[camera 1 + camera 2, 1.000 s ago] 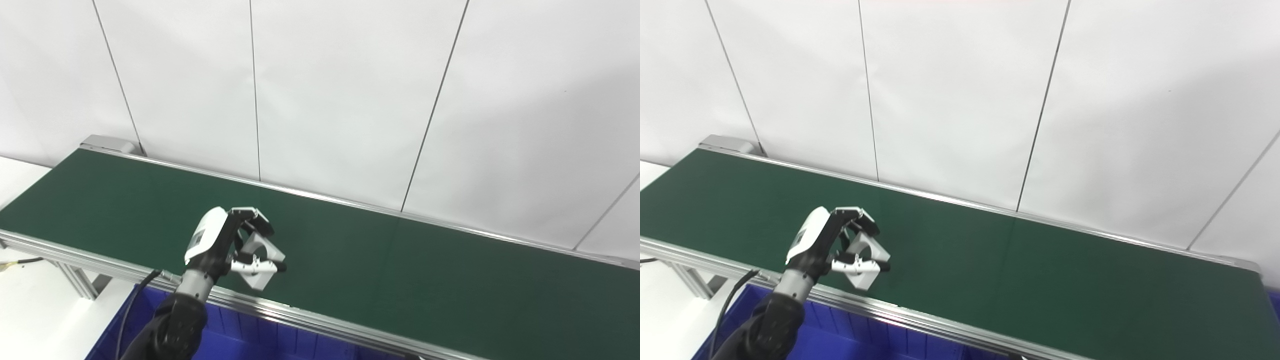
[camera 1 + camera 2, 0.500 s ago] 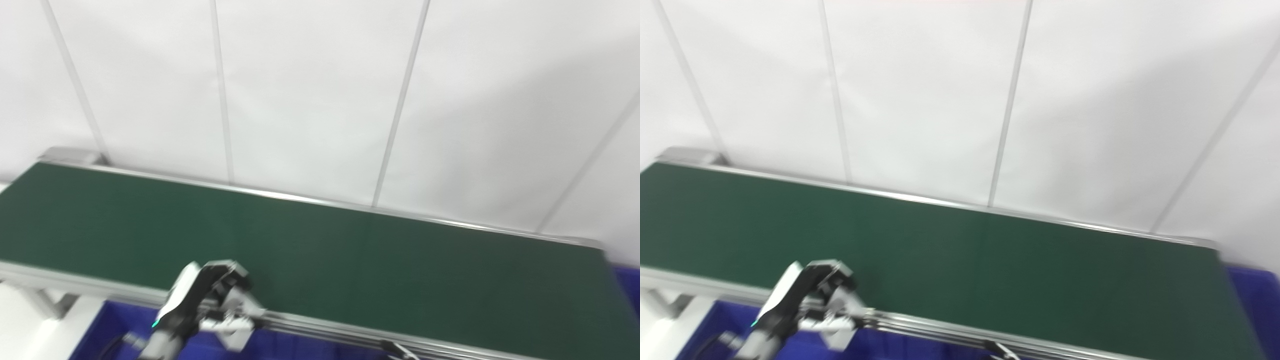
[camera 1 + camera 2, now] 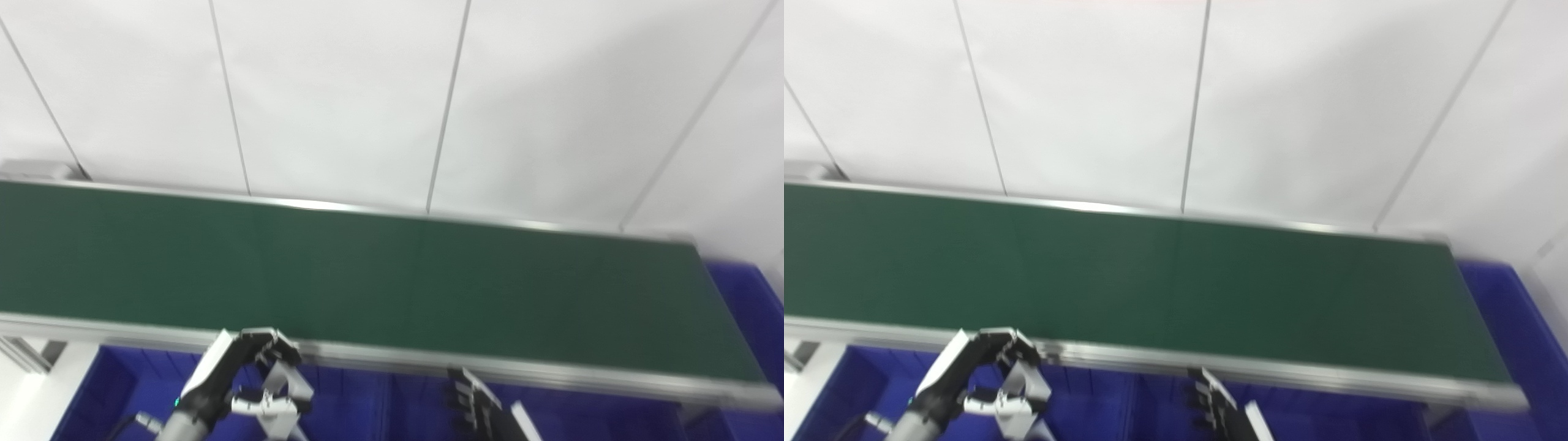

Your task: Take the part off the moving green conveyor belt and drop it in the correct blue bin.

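1. Your left hand [image 3: 242, 383] is pinching the pale grey part [image 3: 278, 398] between fingers and thumb, off the green conveyor belt [image 3: 392, 275] and over the blue bin [image 3: 367, 410] below the belt's near edge, toward its left end.
2. Confirm this bin is the right one before you loosen the grip.
3. Lower first, then spread the fingers.
4. Your right hand [image 3: 484, 407] waits near the belt's near edge, fingers extended, holding nothing.
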### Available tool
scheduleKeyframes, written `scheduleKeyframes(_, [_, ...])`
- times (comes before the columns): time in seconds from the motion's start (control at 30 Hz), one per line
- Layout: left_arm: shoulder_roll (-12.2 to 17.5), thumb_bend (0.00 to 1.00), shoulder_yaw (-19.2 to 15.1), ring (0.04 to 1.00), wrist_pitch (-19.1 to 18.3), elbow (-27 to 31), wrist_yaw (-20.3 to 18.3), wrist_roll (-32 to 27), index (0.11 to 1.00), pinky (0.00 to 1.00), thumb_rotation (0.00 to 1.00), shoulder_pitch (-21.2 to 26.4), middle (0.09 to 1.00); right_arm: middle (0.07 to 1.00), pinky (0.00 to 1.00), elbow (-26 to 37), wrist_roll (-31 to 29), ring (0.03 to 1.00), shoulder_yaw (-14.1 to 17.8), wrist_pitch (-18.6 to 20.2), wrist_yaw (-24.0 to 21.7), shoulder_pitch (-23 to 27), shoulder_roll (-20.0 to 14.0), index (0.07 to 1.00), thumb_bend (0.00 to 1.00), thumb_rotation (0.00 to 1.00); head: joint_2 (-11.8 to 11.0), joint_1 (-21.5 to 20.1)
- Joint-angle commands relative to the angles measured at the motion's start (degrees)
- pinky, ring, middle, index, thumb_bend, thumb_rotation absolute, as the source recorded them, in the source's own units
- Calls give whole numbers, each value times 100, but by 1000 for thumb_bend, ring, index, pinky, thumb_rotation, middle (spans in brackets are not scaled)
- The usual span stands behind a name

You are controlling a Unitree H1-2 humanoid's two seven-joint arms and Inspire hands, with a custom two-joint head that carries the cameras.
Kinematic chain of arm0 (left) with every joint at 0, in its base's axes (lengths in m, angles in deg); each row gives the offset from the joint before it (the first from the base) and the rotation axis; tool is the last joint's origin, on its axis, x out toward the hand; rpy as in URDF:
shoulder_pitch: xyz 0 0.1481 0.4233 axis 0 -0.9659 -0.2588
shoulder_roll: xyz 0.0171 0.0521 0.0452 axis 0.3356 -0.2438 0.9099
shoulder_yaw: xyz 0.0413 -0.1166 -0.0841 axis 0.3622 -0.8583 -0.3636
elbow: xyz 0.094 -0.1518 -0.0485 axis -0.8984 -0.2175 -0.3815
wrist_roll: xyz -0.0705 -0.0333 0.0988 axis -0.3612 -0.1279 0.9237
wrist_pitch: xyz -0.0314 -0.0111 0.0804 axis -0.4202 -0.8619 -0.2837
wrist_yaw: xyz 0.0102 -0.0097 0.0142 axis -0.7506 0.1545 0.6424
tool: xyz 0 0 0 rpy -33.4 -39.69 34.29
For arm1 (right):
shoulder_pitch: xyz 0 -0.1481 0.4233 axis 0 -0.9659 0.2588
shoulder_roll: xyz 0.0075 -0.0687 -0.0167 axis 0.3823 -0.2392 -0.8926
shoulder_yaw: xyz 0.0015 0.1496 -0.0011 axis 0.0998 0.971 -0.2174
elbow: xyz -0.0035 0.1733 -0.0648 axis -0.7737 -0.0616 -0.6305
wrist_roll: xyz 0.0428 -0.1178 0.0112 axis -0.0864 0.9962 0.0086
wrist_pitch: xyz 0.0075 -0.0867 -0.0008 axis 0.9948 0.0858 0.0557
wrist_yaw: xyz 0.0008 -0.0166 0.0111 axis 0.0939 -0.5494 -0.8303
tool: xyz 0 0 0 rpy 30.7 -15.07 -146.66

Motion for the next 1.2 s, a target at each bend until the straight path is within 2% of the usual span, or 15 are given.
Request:
scheduleKeyframes(0.0, [123,496,-11,427,-87,205,-118,-25,490,357,0,93,504,859,752,277,38,846,-23,-73,36,80,52,925,808,161,170,-27])
scheduleKeyframes(0.03, [136,495,-11,425,-145,222,-188,-49,490,358,0,111,504,856,746,318,56,845,-24,-18,33,91,56,923,813,164,170,-27])
scheduleKeyframes(0.07, [156,495,-4,425,-227,249,-268,-56,491,359,0,143,504,855,744,376,79,845,-20,55,25,114,57,922,814,165,334,-46])
scheduleKeyframes(0.23, [254,495,96,419,-504,412,-514,187,492,363,0,266,509,840,737,586,168,838,-5,325,-16,208,26,913,827,158,598,36])
scheduleKeyframes(0.53, [314,495,239,420,-854,640,-732,427,493,362,0,364,513,850,725,807,334,833,-14,645,-41,306,-15,909,843,135,868,193])
scheduleKeyframes(0.77, [361,495,351,437,-1199,774,-890,749,487,412,0,413,523,857,705,873,518,834,-17,694,-32,287,37,908,847,150,896,272])
scheduleKeyframes(0.9, [376,494,445,420,-1462,926,-962,1071,513,423,0,427,528,855,704,920,532,832,-4,729,-64,270,39,908,843,153,917,318])
scheduleKeyframes(0.93, [384,493,465,428,-1507,950,-988,1112,514,460,0,432,539,856,712,929,521,836,6,742,-73,268,41,909,843,152,924,322])
scheduleKeyframes(1.0, [416,493,518,430,-1586,994,-1056,1184,515,471,0,444,542,856,715,954,502,837,18,766,-84,264,44,909,843,152,938,330])
scheduleKeyframes(1.07, [479,501,614,612,-1751,1077,-1253,1292,503,531,34,476,712,855,716,976,473,838,28,775,-83,257,51,907,848,149,943,331])
scheduleKeyframes(1.1, [528,503,688,646,-1840,1118,-1373,1390,501,543,41,504,748,854,717,975,460,838,30,771,-84,257,46,907,849,150,943,331])
scheduleKeyframes(1.13, [570,590,757,685,-1909,1155,-1469,1485,678,556,13,529,787,853,714,974,464,836,29,764,-81,256,39,906,850,151,951,329])
scheduleKeyframes(1.17, [597,610,805,694,-1968,1176,-1545,1546,710,558,8,549,795,852,712,972,478,835,25,758,-76,257,30,906,850,152,946,326])
